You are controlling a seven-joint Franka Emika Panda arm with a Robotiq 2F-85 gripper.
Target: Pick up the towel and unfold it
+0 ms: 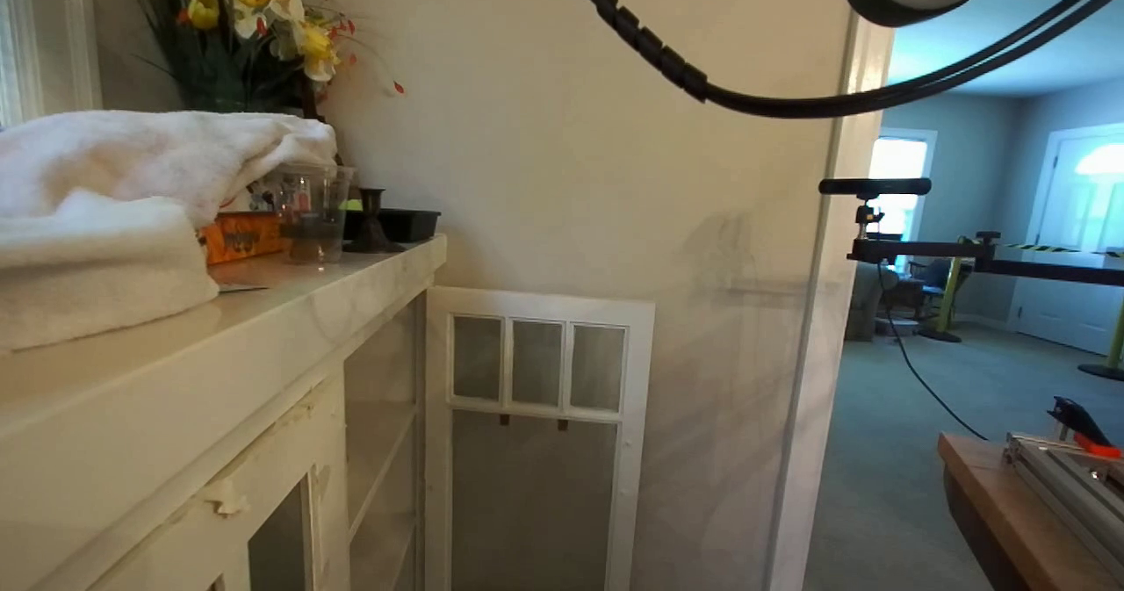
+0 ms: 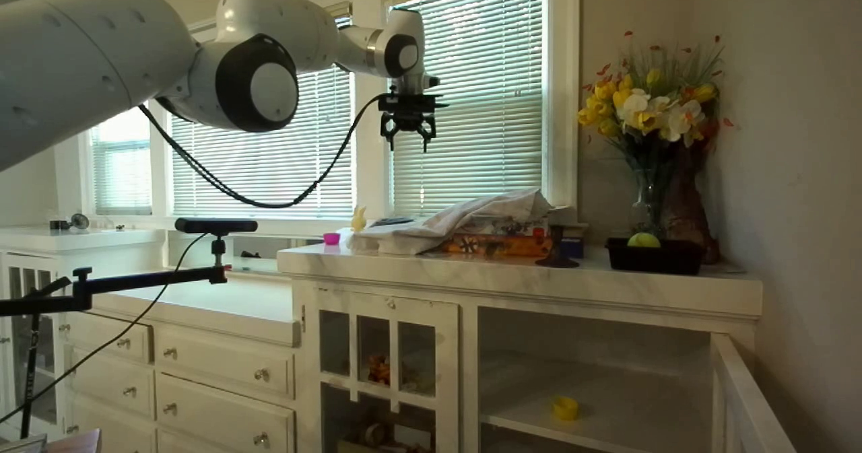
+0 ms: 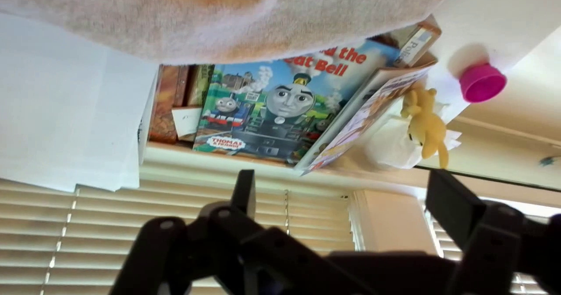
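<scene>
Hanging well above bench w/ pincer spread apart. See towel partly over orange box, w/ clear cup, bks, pink cup & bunny fig. nr.

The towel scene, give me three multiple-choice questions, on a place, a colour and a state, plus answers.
1. Where does the towel lie?
A) on the countertop
B) under it
C) in the gripper

2. What colour is the small cup near the yellow toy?
A) green
B) pink
C) black

3. How is the gripper?
A) shut, empty
B) shut on something
C) open

1 A: its lower folds rest there in an exterior view.
2 B: the wrist view shows it bright pink.
3 C: its jaws stand wide apart in the wrist view.
</scene>
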